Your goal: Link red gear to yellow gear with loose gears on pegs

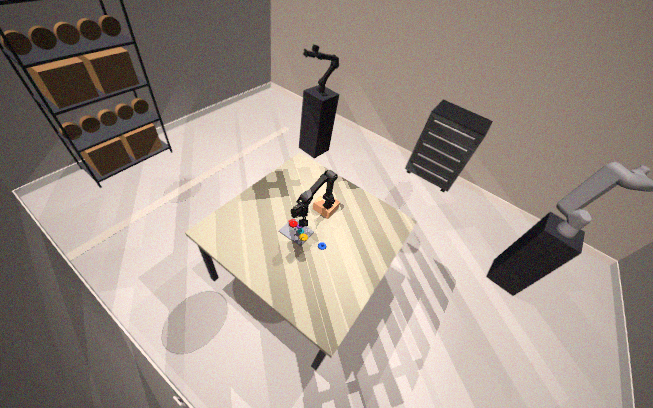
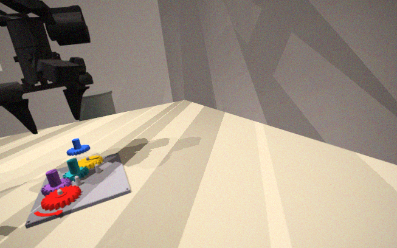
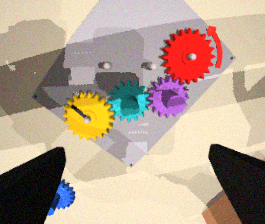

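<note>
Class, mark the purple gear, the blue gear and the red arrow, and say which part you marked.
Purple gear (image 2: 53, 177) (image 3: 169, 96): exterior and wrist views, on its upright knob.
Blue gear (image 1: 322, 246) (image 2: 76, 144) (image 3: 67, 195): top view, middle; exterior, knob; wrist, toothed rim.
Red arrow (image 2: 48, 214) (image 3: 219, 49): exterior and wrist views, curved shaft.

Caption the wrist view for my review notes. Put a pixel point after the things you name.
Open gripper (image 3: 139, 152) above the board (image 3: 183, 15), where teal (image 3: 128, 89) and purple gears (image 3: 159, 100) sit between yellow (image 3: 100, 122) and red (image 3: 175, 65).

Pale table (image 1: 247, 253) (image 2: 224, 197) (image 3: 183, 200), grey board (image 1: 284, 231) (image 2: 110, 182) (image 3: 133, 25), blue gear (image 1: 322, 246) (image 2: 78, 149) (image 3: 66, 195)
</note>
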Robot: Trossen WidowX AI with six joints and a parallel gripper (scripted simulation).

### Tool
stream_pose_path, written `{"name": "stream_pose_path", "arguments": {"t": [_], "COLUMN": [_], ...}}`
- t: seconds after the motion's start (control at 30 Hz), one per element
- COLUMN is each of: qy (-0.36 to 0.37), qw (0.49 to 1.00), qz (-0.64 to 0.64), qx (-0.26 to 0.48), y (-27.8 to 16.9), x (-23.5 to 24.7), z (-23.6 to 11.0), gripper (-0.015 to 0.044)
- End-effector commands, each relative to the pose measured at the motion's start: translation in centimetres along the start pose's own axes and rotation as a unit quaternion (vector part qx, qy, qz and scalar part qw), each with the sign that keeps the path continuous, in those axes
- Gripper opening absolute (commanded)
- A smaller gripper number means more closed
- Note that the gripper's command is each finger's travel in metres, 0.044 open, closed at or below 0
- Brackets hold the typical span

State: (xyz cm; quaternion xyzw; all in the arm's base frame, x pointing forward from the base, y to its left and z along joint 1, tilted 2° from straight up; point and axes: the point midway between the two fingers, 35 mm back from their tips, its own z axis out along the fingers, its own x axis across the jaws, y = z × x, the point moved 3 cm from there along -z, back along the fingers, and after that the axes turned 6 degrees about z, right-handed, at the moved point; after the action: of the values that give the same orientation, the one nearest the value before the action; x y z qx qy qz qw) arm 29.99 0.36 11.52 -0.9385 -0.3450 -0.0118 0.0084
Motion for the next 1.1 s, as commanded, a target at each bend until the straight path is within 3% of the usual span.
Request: {"name": "stream_pose_path", "arguments": {"t": [0.0, 0.87, 1.07], "qy": [-0.001, -0.001, 0.001], "qw": [1.0, 1.0, 1.0], "qz": [-0.002, -0.002, -0.002], "qx": [0.0, 0.0, 0.002], "y": [0.0, 0.0, -5.2], "x": [0.0, 0.0, 3.9], "z": [0.0, 0.0, -1.0], "gripper": [0.044, 0.044, 0.044]}}
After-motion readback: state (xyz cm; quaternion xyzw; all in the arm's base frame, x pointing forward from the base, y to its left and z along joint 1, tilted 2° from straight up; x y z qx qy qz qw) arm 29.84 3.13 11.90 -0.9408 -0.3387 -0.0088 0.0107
